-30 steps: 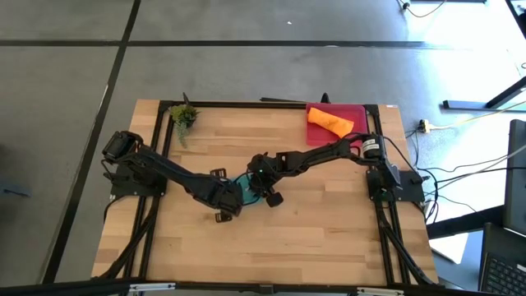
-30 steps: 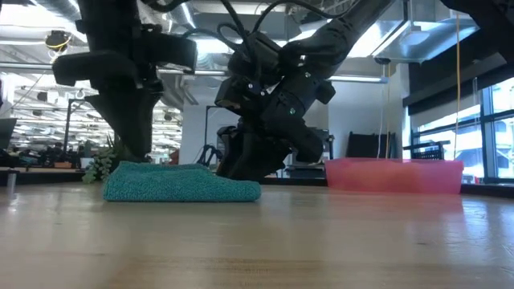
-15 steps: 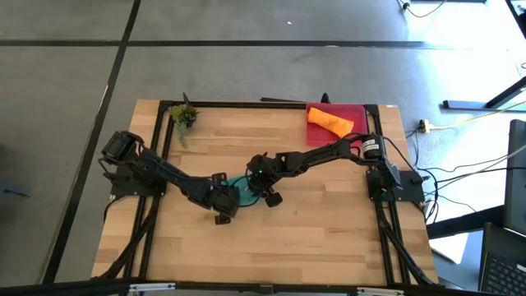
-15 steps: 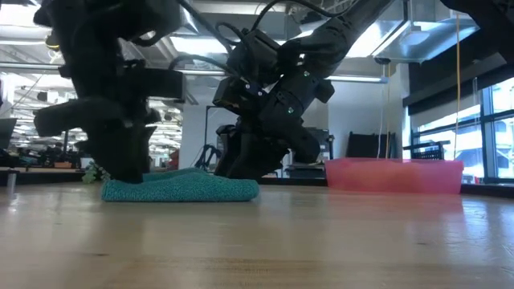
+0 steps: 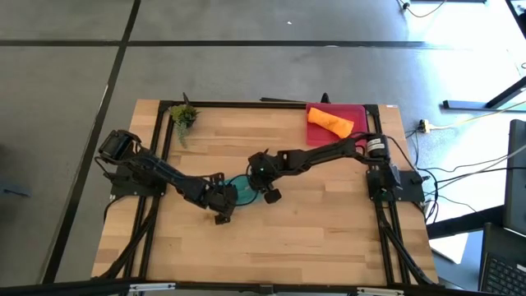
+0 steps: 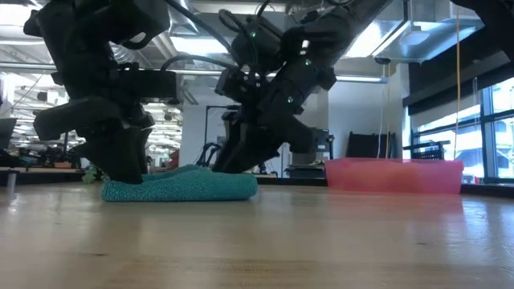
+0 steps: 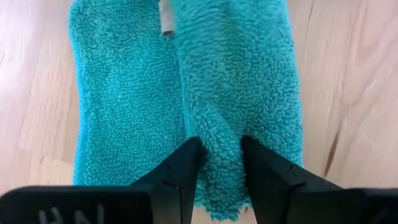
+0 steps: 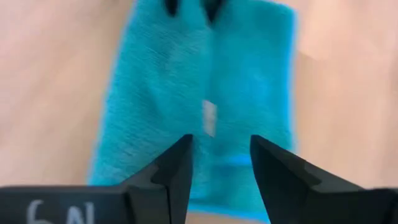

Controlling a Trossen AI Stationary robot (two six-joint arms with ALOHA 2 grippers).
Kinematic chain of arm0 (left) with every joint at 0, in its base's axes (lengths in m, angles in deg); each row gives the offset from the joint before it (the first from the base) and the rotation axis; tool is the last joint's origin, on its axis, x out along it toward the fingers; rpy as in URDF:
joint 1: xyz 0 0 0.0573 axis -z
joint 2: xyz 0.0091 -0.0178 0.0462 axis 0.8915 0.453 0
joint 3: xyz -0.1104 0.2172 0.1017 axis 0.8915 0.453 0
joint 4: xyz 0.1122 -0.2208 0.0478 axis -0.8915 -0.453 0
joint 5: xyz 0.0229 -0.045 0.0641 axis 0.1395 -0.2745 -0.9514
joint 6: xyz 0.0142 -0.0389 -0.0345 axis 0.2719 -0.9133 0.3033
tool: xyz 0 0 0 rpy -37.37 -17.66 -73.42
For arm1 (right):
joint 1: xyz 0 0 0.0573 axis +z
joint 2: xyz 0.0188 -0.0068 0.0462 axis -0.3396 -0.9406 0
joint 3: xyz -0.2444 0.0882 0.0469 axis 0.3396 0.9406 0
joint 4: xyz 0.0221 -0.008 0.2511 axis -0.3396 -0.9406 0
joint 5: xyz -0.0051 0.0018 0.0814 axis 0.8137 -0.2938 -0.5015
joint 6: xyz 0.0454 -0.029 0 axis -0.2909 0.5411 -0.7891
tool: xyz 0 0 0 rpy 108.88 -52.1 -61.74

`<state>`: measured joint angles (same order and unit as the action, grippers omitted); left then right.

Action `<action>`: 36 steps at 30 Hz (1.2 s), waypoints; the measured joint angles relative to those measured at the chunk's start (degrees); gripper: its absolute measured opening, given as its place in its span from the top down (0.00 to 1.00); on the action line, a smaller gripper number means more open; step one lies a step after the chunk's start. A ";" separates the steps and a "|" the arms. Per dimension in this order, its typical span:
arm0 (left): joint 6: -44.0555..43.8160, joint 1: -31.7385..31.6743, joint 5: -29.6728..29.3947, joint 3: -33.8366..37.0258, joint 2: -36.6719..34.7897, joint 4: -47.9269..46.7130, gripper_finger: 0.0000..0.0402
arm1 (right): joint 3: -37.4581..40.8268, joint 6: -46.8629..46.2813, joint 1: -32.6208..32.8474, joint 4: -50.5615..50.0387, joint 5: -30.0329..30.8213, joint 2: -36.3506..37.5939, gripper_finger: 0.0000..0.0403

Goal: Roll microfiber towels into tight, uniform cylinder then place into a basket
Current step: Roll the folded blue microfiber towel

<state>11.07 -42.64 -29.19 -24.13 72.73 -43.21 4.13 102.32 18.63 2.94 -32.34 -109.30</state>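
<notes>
On the light wooden table (image 5: 312, 238), a small green plant sprig (image 5: 183, 116) lies near the far left corner, well apart from the jaws. The left gripper (image 5: 223, 200) is low at the middle of the table; its jaws are parted and a raised fold of the teal green fluffy microfiber towel (image 7: 186, 81) sits between them, with the fingertips (image 7: 186, 155) pressing into the cloth. This towel lies folded and flat on the wood. The right gripper (image 5: 261, 186) is at the towel's opposite end; its jaws are open above the cloth and grip nothing. Far right of both jaws, the shallow pink-red plastic basket (image 5: 356, 113) contains the rolled bright orange towel (image 5: 329, 122).
</notes>
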 joint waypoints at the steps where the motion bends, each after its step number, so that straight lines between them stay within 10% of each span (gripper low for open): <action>1: 0.00 0.03 -0.05 0.00 0.03 0.00 0.72 | 0.00 0.28 0.26 -0.37 2.10 0.61 0.60; 13: 0.04 -0.02 0.10 0.13 0.05 0.47 0.72 | 0.36 1.76 4.41 -8.02 3.23 5.30 0.60; 36: 0.57 0.01 -0.05 0.22 0.05 1.07 0.72 | 12.81 7.48 4.19 16.14 -0.61 2.99 0.60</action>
<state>11.64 -42.64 -29.24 -23.92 72.78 -42.14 16.93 109.80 22.83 19.08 -32.94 -106.31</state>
